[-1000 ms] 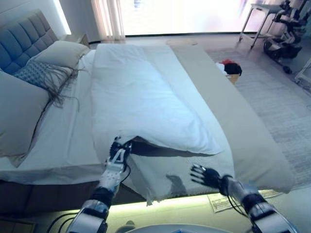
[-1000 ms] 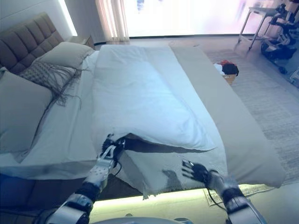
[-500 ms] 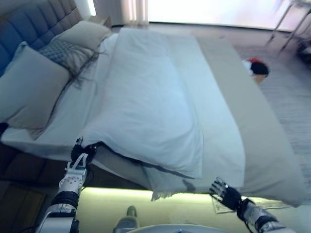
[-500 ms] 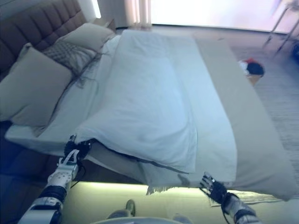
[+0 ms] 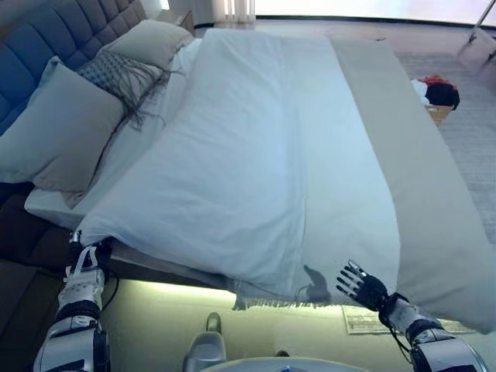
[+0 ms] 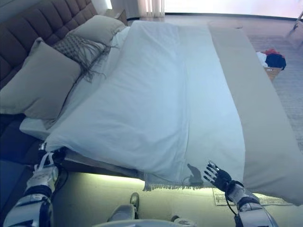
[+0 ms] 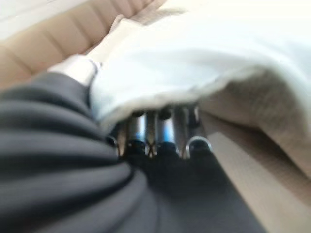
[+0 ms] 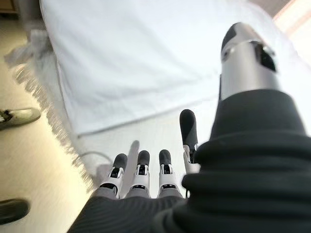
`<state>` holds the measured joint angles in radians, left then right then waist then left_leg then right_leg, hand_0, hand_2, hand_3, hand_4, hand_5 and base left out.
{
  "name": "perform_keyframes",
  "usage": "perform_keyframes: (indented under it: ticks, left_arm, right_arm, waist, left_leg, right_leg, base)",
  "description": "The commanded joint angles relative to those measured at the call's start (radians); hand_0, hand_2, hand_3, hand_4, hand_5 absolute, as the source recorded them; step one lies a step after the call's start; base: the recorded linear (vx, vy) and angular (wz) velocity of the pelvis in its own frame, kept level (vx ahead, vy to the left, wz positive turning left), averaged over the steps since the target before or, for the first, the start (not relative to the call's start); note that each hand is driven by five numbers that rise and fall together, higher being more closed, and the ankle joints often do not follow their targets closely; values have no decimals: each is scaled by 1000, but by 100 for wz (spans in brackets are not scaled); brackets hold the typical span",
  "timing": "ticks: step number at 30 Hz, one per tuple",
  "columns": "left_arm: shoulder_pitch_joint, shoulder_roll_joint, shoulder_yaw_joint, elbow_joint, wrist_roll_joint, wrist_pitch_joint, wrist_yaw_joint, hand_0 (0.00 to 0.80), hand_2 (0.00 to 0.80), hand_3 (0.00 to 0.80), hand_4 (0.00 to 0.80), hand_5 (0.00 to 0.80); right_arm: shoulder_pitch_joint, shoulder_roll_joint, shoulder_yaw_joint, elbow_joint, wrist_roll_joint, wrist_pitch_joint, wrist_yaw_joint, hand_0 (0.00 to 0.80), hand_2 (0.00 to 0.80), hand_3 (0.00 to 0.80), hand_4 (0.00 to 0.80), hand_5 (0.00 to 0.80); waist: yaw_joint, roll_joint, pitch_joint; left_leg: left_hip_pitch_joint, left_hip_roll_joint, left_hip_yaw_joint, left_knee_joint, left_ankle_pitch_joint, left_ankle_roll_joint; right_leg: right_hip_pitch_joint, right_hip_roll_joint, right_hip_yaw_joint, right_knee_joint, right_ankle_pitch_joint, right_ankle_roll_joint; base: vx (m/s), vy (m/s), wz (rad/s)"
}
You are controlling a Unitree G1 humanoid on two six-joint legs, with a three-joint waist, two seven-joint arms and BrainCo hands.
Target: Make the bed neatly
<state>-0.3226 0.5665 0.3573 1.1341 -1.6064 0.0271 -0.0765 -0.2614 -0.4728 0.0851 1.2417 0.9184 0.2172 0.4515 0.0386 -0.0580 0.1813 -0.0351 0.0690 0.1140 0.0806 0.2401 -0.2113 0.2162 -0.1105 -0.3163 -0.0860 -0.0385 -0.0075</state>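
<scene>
1. The bed (image 5: 446,256) lies across the view, headboard at the far left. The white duvet (image 5: 232,178) lies across its width, covering the left and middle; a beige strip of bedding stays bare down the right side.
2. Judged from this, the step in hand is spreading the duvet: its near corner is drawn out toward the bed's near left corner, while the near edge runs slantwise and ends short of the fringed blanket edge (image 5: 287,301).
3. The next move probably calls for squaring that near edge with the bed's edge, then bringing the duvet across toward the uncovered right side.
4. Pillows (image 5: 66,132) are stacked at the head, a fringed throw pillow (image 6: 75,47) among them.
5. The left hand (image 5: 81,260) is at the duvet's near left corner; its wrist view shows the fingers (image 7: 163,128) curled up under the cloth, gripping the corner.
6. The right hand (image 5: 358,284) hovers by the near edge with fingers spread wide, holding nothing.
7. Hard to make out: the left thumb is buried under cloth, and the heap of clothes (image 5: 438,91) on the floor beyond the bed is too small to identify.
</scene>
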Motion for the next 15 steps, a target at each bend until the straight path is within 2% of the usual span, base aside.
perform_keyframes:
  ticks: [1, 2, 5, 9, 10, 13, 14, 15]
  left_arm:
    - [79, 303, 233, 52, -121, -230, -38, 800, 800, 800, 800, 800]
    - [102, 305, 256, 78, -102, -217, -23, 800, 800, 800, 800, 800]
    - [122, 292, 240, 109, -100, -167, -21, 800, 800, 800, 800, 800]
    - [110, 289, 199, 152, -105, -97, -62, 800, 800, 800, 800, 800]
    - [102, 295, 191, 178, -110, -73, -71, 800, 800, 800, 800, 800]
    - [96, 318, 184, 196, -104, -38, -46, 800, 800, 800, 800, 800]
    - [105, 322, 188, 195, -102, -30, -39, 800, 800, 800, 800, 800]
    - [113, 322, 189, 192, -98, -27, -38, 800, 800, 800, 800, 800]
  right_arm:
    - [52, -69, -66, 27, 41, -30, 33, 0, 0, 0, 0, 0]
    - [60, -76, -85, 31, 44, -24, 19, 0, 0, 0, 0, 0]
    - [73, -83, -108, 37, 69, -28, -15, 0, 0, 0, 0, 0]
    - [80, -77, -121, 32, 82, -33, -36, 0, 0, 0, 0, 0]
    - [82, -69, -127, 38, 74, -34, -31, 0, 0, 0, 0, 0]
    - [87, -47, -128, 32, 45, -33, -3, 0, 0, 0, 0, 0]
    - [87, -30, -122, 25, 30, -38, 6, 0, 0, 0, 0, 0]
    - [87, -19, -110, 16, 28, -41, 13, 0, 0, 0, 0, 0]
  waist:
    - [12, 41, -56]
    - [5, 54, -69]
    - [-12, 82, -80]
    - [-31, 108, -59]
    - [-34, 111, -52]
    - [-33, 107, -39]
    - [-29, 106, -33]
    - [-22, 109, -29]
  left_leg:
    - [84, 26, 14, 140, -225, 96]
    - [136, 28, -15, 63, -245, 93]
    - [191, -10, -29, -99, -281, 108]
    - [216, -55, -51, -163, -288, 131]
    - [216, -75, -53, -165, -296, 145]
    - [221, -95, -39, -167, -309, 162]
    - [222, -97, -20, -167, -311, 170]
    - [220, -95, 0, -166, -311, 180]
  right_leg:
    - [-54, 11, 45, 7, 51, 83]
    - [-58, 3, 53, 8, 52, 96]
    - [-76, -22, 64, 17, 71, 126]
    - [-141, -61, 76, 43, 112, 167]
    - [-167, -79, 79, 41, 142, 187]
    - [-214, -108, 63, 44, 203, 206]
    - [-233, -118, 47, 91, 218, 208]
    - [-242, -117, 43, 177, 197, 205]
  base:
    - [-81, 321, -47]
    - [-79, 337, -27]
    - [-135, 330, -5]
    - [-182, 301, 20]
    - [-168, 216, 21]
    - [-182, 173, 8]
    - [-215, 137, -9]
    - [-252, 139, -23]
